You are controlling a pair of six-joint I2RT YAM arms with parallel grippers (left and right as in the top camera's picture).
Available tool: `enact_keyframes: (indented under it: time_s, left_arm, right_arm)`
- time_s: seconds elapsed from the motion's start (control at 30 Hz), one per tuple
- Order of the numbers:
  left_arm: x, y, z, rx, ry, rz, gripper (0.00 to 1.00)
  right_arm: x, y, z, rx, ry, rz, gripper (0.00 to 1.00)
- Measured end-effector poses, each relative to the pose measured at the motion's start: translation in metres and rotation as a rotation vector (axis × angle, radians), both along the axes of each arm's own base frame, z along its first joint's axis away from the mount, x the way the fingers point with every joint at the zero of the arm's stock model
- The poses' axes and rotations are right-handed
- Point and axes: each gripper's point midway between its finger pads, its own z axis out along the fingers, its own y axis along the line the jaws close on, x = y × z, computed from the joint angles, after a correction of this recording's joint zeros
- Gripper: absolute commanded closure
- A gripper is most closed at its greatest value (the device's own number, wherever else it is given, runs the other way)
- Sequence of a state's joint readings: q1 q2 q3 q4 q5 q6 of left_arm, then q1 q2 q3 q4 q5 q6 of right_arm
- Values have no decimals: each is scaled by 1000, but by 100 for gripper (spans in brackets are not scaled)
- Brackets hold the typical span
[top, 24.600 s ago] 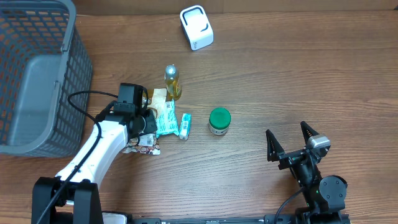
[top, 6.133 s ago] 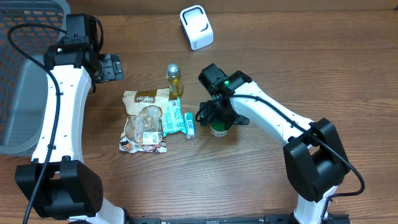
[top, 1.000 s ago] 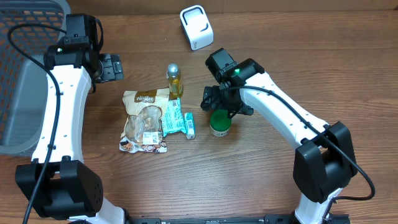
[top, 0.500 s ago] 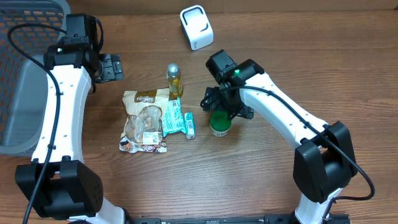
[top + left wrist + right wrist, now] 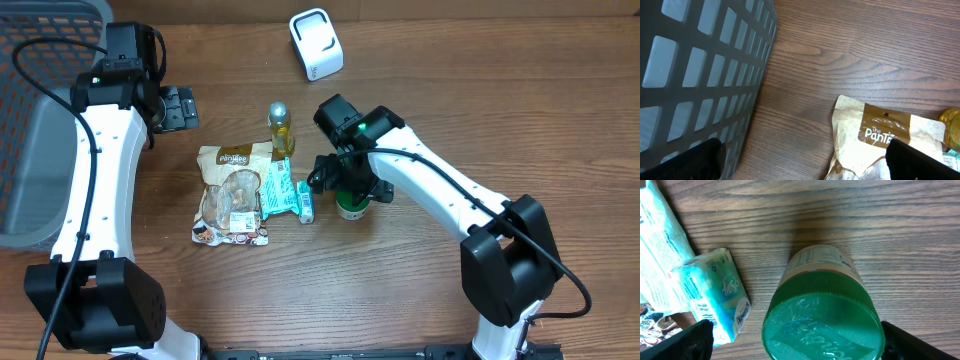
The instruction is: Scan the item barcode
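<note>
At the middle of the tabletop (image 5: 500, 110), the right gripper (image 5: 347, 183) hangs with jaws spread wide to either side of the green-lidded jar (image 5: 822, 320), grasping nothing. The jar stands upright just beside a teal tissue pack (image 5: 715, 300), near a snack bag (image 5: 232, 195). By the grey basket (image 5: 40, 120), the left gripper (image 5: 178, 107) is also spread wide and empty.

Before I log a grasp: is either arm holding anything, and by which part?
Nothing is held. Right gripper has its jaws open above the green-lidded jar; left gripper is open, empty.
</note>
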State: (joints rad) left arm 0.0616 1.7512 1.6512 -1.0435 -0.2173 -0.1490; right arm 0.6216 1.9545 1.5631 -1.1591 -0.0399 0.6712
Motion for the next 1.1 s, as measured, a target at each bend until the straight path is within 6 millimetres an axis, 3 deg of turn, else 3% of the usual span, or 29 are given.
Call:
enact_keyframes:
  time_s: [0.23, 0.53, 1.1]
  left_arm:
    - [0, 0, 0, 0, 0, 0, 1]
    - [0, 0, 0, 0, 0, 0, 0]
    - [0, 0, 0, 0, 0, 0, 1]
  right_arm:
    - [-1, 0, -3, -3, 8, -5, 0]
    - [-7, -4, -27, -48, 75, -6, 0]
    - [-13, -10, -28, -68, 105, -11, 0]
